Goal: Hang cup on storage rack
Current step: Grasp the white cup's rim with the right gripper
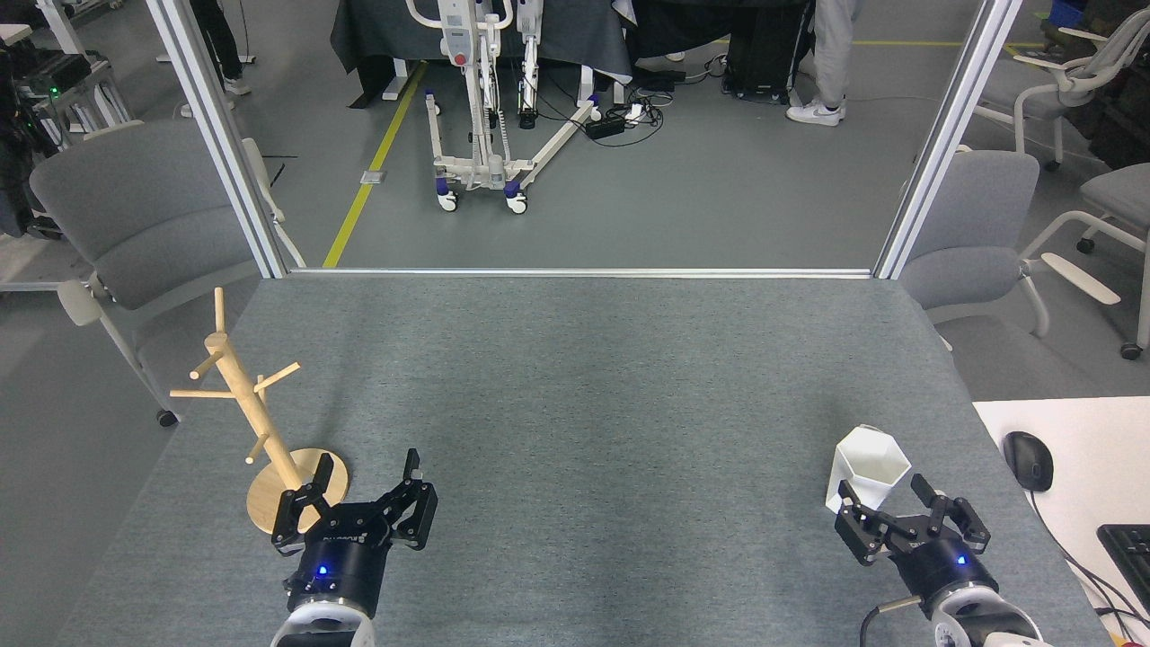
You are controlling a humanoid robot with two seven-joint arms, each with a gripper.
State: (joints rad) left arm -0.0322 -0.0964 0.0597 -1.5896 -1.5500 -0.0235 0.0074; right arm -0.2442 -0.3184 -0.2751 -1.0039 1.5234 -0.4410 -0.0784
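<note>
The cup (867, 469) stands upright on the grey surface (593, 404), just beyond the right claw (882, 494), spread wide. The left claw (368, 467), also wide, sits beside the storage rack (260, 422).

I see a matt white cup (866, 469), a smooth pale wood rack (256, 422), and rough grey cloth on the table (593, 386).

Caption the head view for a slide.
Open right pincer nears the upright white cup; open left pincer waits beside the wooden storage rack.
</note>
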